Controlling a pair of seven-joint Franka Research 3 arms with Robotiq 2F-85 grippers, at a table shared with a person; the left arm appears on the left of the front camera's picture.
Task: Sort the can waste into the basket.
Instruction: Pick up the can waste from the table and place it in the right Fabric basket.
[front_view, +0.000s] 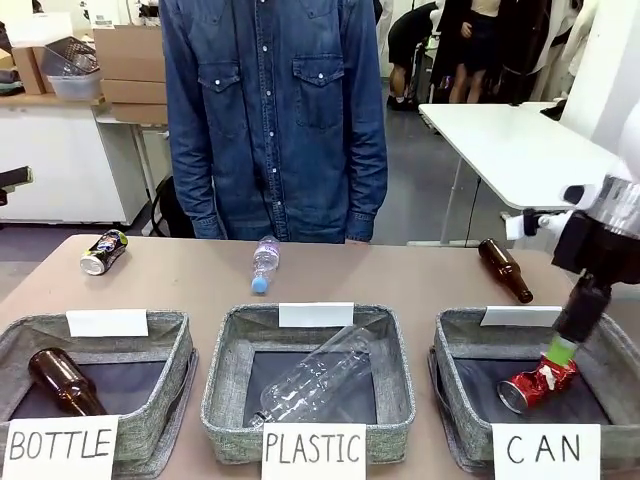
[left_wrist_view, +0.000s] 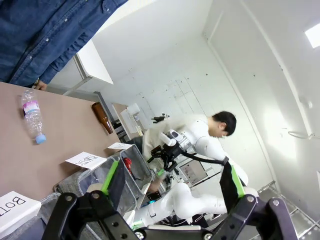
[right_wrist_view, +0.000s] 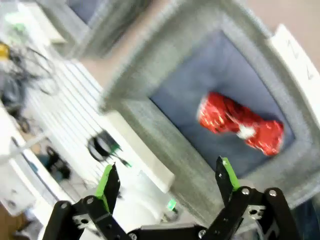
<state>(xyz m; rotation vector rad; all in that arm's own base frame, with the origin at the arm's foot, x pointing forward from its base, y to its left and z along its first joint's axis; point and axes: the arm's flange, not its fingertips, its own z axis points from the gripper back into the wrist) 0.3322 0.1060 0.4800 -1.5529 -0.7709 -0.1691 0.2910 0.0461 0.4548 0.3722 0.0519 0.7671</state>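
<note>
The red can (front_view: 537, 386) lies on its side on the dark bottom of the basket (front_view: 452, 345) with the CAN sign, at the near right of the counter (front_view: 400, 280). The right fingers (front_view: 560, 350) hang well above it, higher than the basket. The green tip is well clear of the can. In the right wrist view these fingers are open wide with nothing between them, so the can lies free. The left fingers (left_wrist_view: 171, 167) are open wide too and hold nothing; they are up in the air. So I think the step with the red can is as good as done, and half the job is left. The dark can (front_view: 104, 252) is not in a basket yet. It lies on its side on the counter at the far left, behind the BOTTLE basket (front_view: 20, 332) and well apart from the CAN basket. A small clear bottle (front_view: 263, 265) lies at the far middle and a brown bottle (front_view: 505, 270) at the far right. They are not cans, so they should be let be. A person in a blue shirt (front_view: 275, 110) stands at the far side. Next, I think the right arm can move away without catching the basket wall. Then one arm must go to the dark can; the left arm is on that side. The can is round and may roll, so the fingers should close on it slowly from both sides.
</note>
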